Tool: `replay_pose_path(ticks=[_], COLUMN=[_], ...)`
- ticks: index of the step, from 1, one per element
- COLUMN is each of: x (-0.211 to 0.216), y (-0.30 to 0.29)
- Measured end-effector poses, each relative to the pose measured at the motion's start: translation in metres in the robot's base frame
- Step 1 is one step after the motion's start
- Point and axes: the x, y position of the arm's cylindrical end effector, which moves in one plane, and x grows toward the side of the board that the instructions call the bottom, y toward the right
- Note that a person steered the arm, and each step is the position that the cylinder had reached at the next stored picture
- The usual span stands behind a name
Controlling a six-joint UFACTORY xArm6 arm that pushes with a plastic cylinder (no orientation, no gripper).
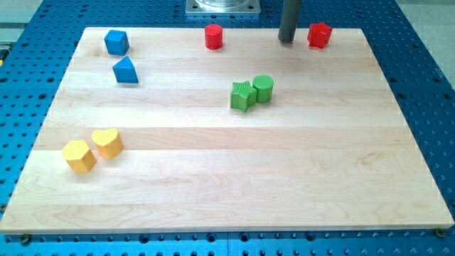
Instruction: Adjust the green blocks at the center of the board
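Note:
A green star block (pixel 243 95) and a green cylinder (pixel 263 88) sit touching each other a little above the middle of the wooden board (pixel 227 178). The star is on the left, the cylinder on its upper right. My tip (pixel 286 40) rests near the board's top edge, up and to the right of the green pair and well apart from it. It stands just left of a red star block (pixel 319 35).
A red cylinder (pixel 214 36) is at the top middle. A blue cube (pixel 116 42) and a blue triangular block (pixel 126 71) are at the top left. A yellow hexagon block (pixel 79 156) and a yellow heart block (pixel 107 142) sit at the lower left.

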Motion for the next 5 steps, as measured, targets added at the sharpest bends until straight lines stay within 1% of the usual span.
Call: replay_pose_path(ticks=[1, 3, 4, 5], x=[0.0, 0.143, 0.178, 0.212], y=[0.0, -0.005, -0.077, -0.043])
